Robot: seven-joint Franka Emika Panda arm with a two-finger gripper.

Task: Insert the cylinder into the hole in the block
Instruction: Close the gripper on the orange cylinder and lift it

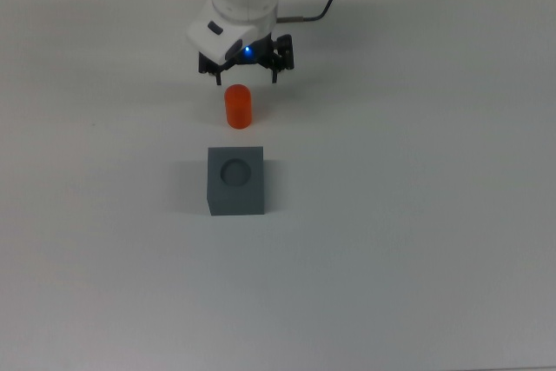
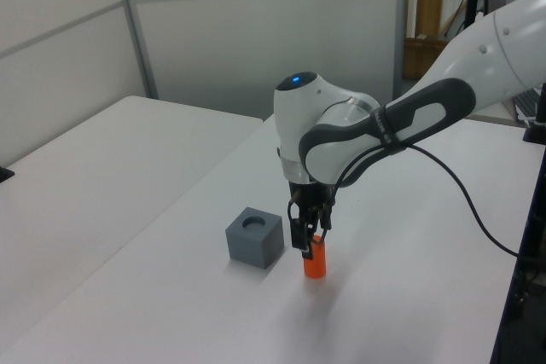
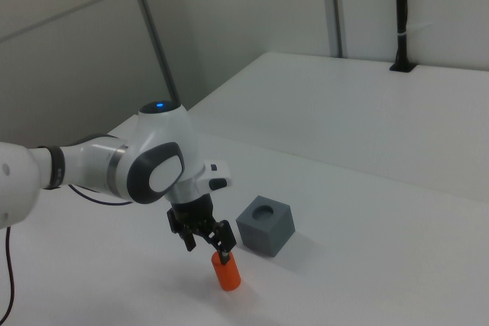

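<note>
Top view: high above worktop (image 1: 417, 215), looking almost straight down, arm base beyond top edge. Left view: off one side of worktop, raised, angled down, mid distance; wall panels (image 2: 213, 31) behind. Right view: opposite side, raised, angled down, somewhat nearer; second table (image 3: 367, 104) far behind. All three share worktop centre: block (image 1: 235, 181), cylinder (image 1: 238, 106), arm's wrist (image 1: 243, 6). Block left of cylinder in left view, right of cylinder in right view.

Bright orange cylinder (image 1: 238, 107), dark grey block (image 1: 235, 181), white table (image 1: 417, 215), black pincer (image 1: 245, 74).
</note>
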